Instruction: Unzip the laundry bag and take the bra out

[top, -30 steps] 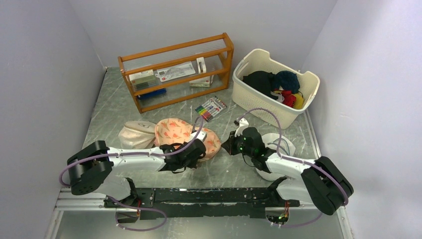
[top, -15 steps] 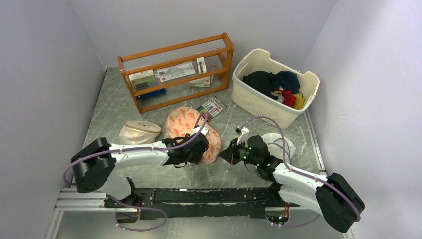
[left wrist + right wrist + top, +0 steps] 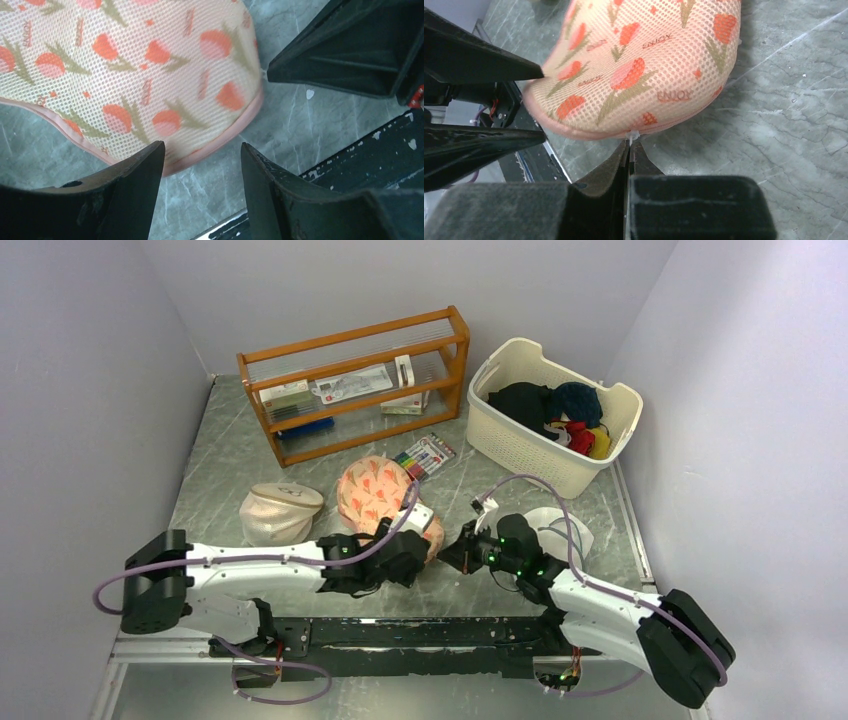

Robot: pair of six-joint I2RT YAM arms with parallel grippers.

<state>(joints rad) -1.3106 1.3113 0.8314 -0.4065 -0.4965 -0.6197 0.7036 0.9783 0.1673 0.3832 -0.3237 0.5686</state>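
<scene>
The left hand [image 3: 201, 152] has just opened, empty, straddling the bag [image 3: 375, 490] edge on the bench [image 3: 230, 460]. The right hand [image 3: 629, 150] stays pinched on the zip pull [image 3: 632, 135]. The bra is unseen, so unzipping can begin.

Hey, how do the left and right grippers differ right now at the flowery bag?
The left gripper is open, fingers apart, with the pink edge of the laundry bag showing between its tips. The right gripper is shut, pinching the small white zip pull on the bag's rim. Both work at the bag's near end, from opposite sides.
</scene>
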